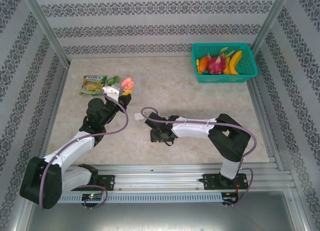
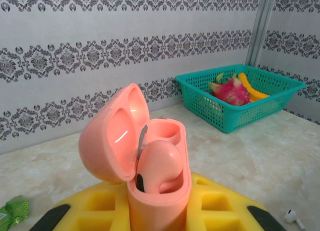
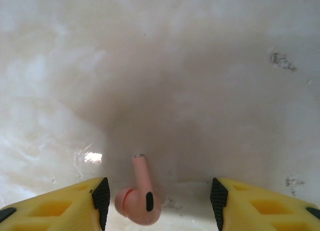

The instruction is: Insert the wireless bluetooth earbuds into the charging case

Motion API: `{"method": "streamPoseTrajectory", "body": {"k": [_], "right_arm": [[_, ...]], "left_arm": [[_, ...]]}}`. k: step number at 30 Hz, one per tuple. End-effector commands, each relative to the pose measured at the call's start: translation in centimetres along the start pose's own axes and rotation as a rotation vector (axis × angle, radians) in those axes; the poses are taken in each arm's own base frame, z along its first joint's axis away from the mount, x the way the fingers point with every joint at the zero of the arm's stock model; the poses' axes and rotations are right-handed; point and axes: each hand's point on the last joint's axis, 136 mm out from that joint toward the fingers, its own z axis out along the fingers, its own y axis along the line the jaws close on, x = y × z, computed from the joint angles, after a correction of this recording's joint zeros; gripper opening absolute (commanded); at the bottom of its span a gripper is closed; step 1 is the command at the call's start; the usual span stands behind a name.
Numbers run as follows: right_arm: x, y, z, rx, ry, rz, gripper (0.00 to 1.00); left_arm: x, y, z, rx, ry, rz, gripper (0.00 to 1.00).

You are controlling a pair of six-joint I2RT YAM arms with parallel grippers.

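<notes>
The left gripper (image 2: 160, 213) was clamped on the open charging case (image 2: 107, 141) with one pink earbud (image 2: 159, 163) seated, while the right gripper (image 3: 157, 198), jaws apart, straddled a second pink earbud (image 3: 141, 177) lying nearer and rightward of the case; an off-centre closure on its rounded head could squirt it away.

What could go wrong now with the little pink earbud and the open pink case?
1. The pink earbud lies off-centre between the open right jaws, near one of them, so closing might flick it away rather than pinch it.
2. The pink case in the left jaws has a seated earbud inside; a clumsy push toward the empty slot could knock that one loose.
</notes>
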Motion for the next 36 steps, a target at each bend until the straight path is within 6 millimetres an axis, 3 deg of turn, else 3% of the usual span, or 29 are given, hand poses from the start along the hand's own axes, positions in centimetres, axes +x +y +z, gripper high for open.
{"method": "streamPoseTrajectory", "body": {"k": [1,14,23,30,36], "right_arm": [[-0.5,-0.7,0.3,0.069,-0.019,-0.037,0.57],[1.2,-4.2,-0.7,0.119,0.006,-0.093,0.55],[0.1,-6.6,-2.7,0.109,-0.030,-0.029,0.55],[-1.4,-5.3,-4.2,-0.021,-0.076,0.130,0.56],[-1.4,-4.7,-3.2,-0.058,-0.043,0.222,0.55]], "left_arm": [[-0.7,0.3,-0.3,-0.005,-0.031,-0.014,0.00],[-0.9,0.3,-0.2,-0.004,-0.033,-0.013,0.00],[-0.8,0.2,0.1,0.003,-0.028,-0.022,0.00],[-0.9,0.2,0.3,0.005,-0.029,-0.028,0.00],[-0.9,0.1,0.5,0.014,-0.028,-0.039,0.00]]}}
